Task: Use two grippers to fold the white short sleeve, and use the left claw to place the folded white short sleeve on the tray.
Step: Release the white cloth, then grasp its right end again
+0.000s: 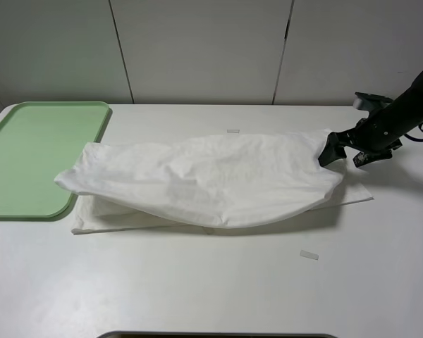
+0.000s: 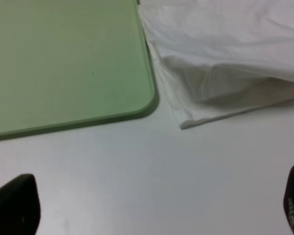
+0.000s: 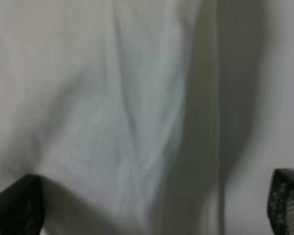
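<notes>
The white short sleeve [image 1: 211, 179] lies across the table's middle, its upper layer puffed up over a flat lower layer. Its left end overlaps the rim of the green tray [image 1: 35, 151]. My right gripper [image 1: 344, 156] is at the shirt's right end with its jaws wide apart; in the right wrist view the cloth [image 3: 112, 112] covers the left and middle of the frame, with bare table at the right. My left gripper [image 2: 152, 210] is open over bare table near the tray's corner [image 2: 137, 103] and the shirt's corner [image 2: 196, 117]. The left arm is out of the exterior high view.
A small strip of tape [image 1: 309, 255] lies on the table in front of the shirt, and another [image 1: 233, 131] behind it. A dark edge [image 1: 218, 335] shows at the table's front. White wall panels stand behind the table.
</notes>
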